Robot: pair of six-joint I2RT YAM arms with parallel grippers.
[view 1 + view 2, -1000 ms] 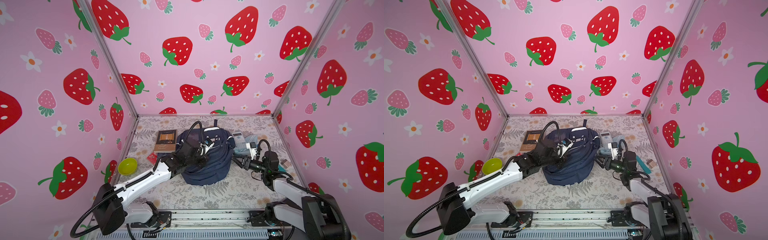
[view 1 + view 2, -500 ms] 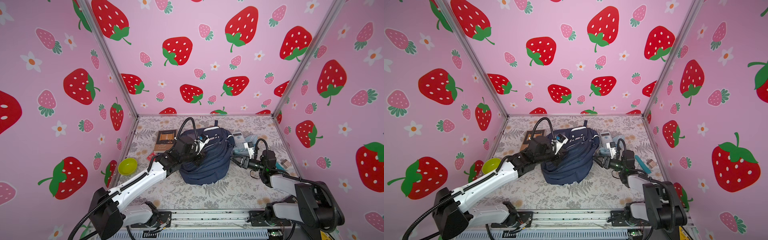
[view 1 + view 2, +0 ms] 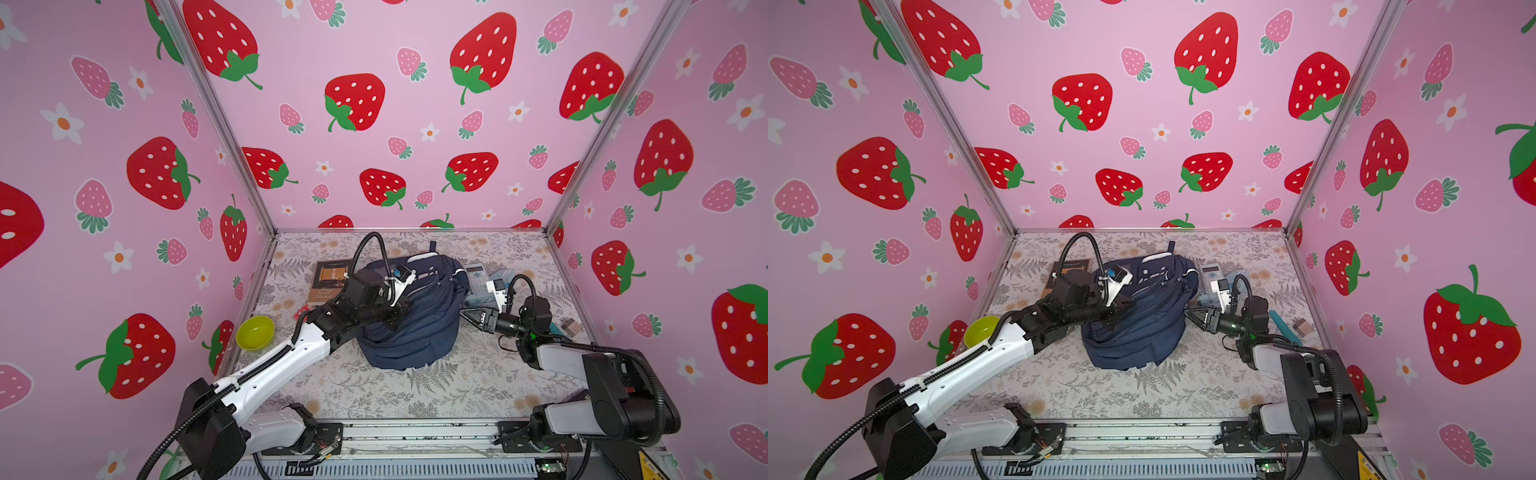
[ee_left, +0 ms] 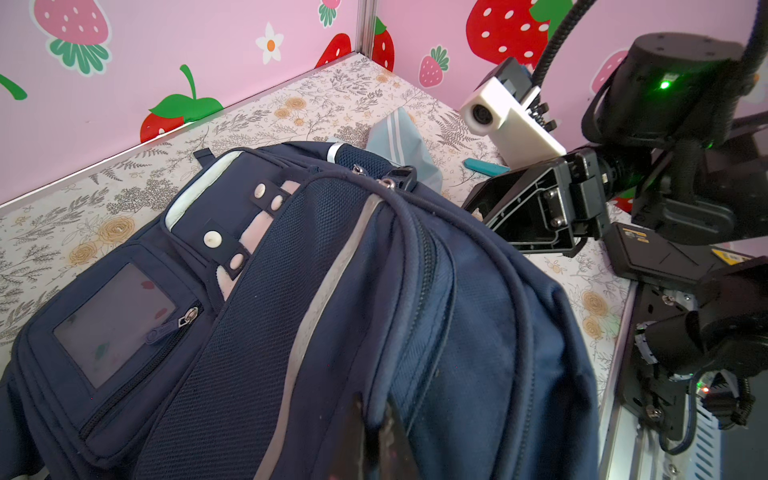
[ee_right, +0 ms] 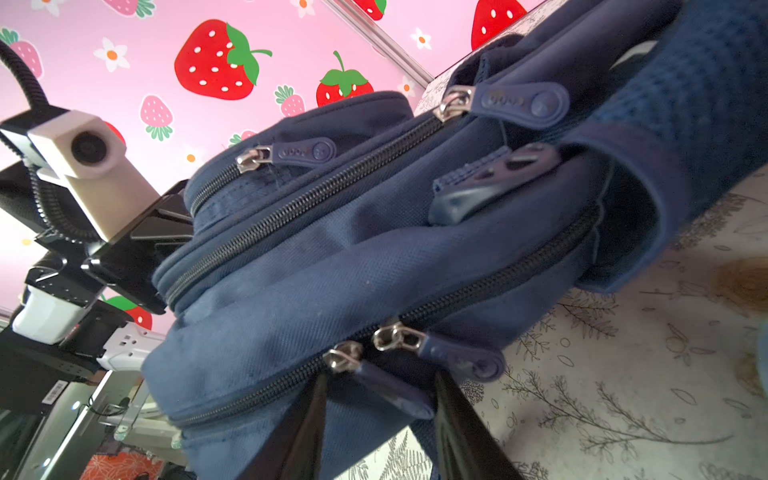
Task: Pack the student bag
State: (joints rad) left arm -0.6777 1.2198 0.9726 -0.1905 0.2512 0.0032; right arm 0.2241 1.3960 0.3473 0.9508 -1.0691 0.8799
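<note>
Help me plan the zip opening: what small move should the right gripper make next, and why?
Probably close the right gripper on the zip pull. In the right wrist view its open jaws straddle that pull, while the left gripper is shut on a fold of the student bag, which should brace it.

Both top views are looking steeply down from the front over the whole desk (image 3: 415, 390). The left wrist camera (image 5: 85, 151) and right wrist camera (image 4: 484, 112) are facing each other, close across the student bag (image 4: 374, 291).
</note>
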